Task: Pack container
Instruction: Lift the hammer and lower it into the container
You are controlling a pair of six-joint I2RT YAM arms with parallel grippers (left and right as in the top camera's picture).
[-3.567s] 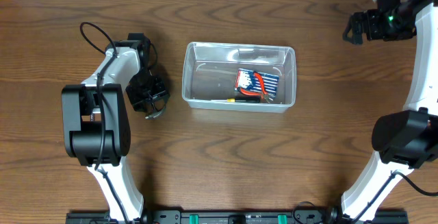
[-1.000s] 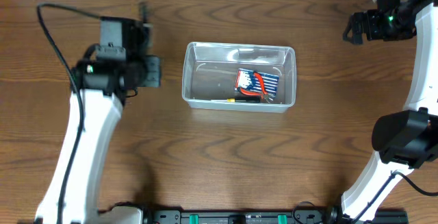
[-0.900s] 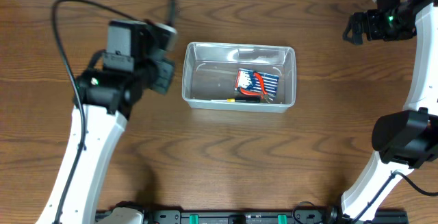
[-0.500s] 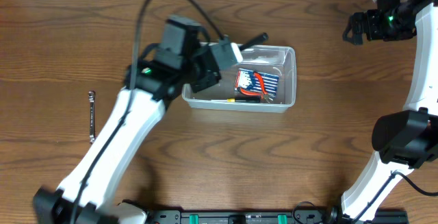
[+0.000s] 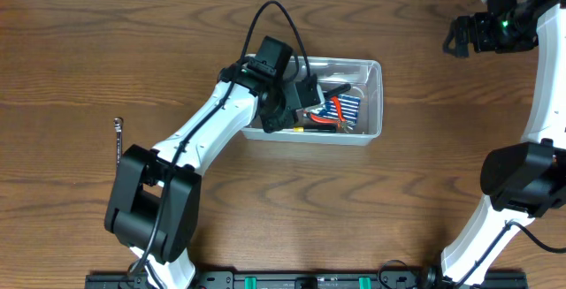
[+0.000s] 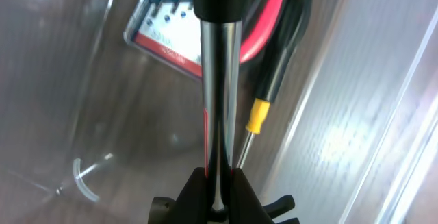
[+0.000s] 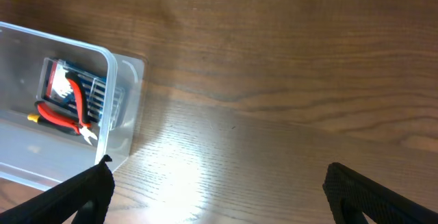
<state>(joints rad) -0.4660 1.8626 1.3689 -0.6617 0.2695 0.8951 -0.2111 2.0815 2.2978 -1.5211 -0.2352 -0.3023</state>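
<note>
So the left pincer (image 6: 219, 183) is clamped on the steel shaft of a black-handled tool (image 6: 219, 94). It's hanging inside the container (image 5: 376, 103), which sits about mid-table, a bit toward the far edge. The right pincer (image 7: 217, 176) is up by the far right corner, fingers wide apart, holding nothing.

What worries me from here:
- That bin looks light, and my left wrist is close against its near-left wall. Pull out sloppy and I reckon I'd drag or tip the whole thing.
- If I let go from this height, the tool could bounce off the pile. It could also end up propped on the rim, since it looks long for the space left.
- The arm's cable loops over the bin, so it might snag.

Head count:
- one container
- inside it, one blue-and-red bit case (image 6: 168, 35)
- one pair of red-handled pliers (image 7: 65, 114)
- one screwdriver (image 6: 274, 66) with a yellow collar
- the one tool I'm holding
- one thin metal tool (image 5: 118, 150) lying out near the table's (image 5: 265, 218) left edge
</note>
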